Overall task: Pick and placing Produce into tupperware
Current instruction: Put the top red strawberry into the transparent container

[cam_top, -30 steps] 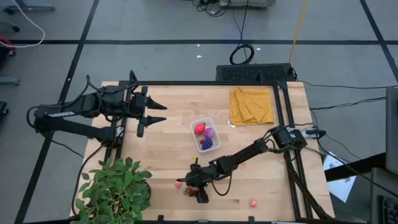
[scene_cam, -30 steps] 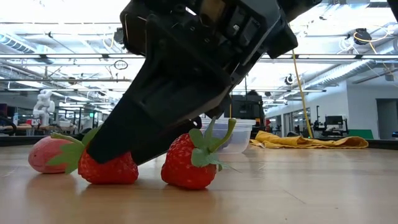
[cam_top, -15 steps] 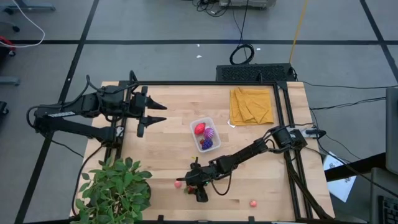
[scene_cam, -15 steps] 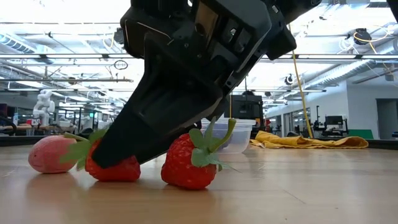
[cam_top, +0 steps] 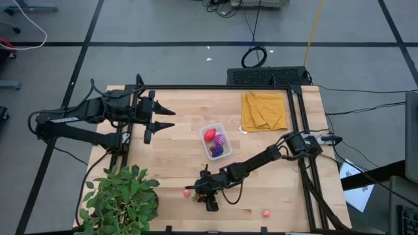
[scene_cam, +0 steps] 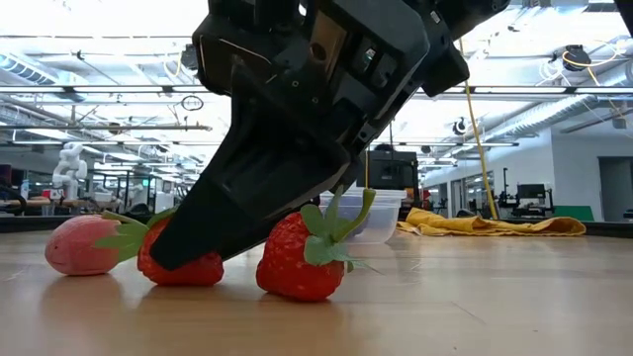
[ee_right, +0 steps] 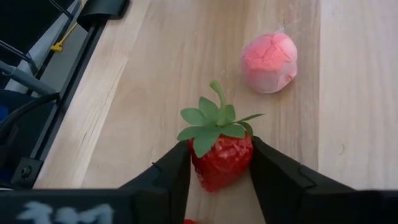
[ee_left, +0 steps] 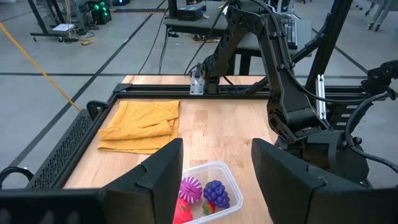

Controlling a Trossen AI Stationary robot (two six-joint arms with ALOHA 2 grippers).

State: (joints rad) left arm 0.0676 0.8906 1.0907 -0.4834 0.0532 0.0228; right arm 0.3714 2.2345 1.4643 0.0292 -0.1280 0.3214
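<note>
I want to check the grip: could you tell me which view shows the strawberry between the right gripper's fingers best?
The right wrist view: the strawberry sits between both fingers. Low view shows it half hidden; high view, barely; left wrist view, not at all.

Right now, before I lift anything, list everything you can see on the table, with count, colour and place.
Container: one, clear, table centre, holding a red fruit, a spiky magenta fruit, purple grapes and a small strawberry.
Strawberries: three, red; one in the container, one between the right hand's fingers, one just beside it, near the front edge.
Pink fruit: one, beside the strawberries.
Small pink piece: one, front edge, right of the strawberries.
Cloth: one, mustard yellow, folded, back right.
Plant: one, green, front left corner.
Left hand: open, empty, back left.
Right hand: down on a strawberry, fingers at either side.
</note>
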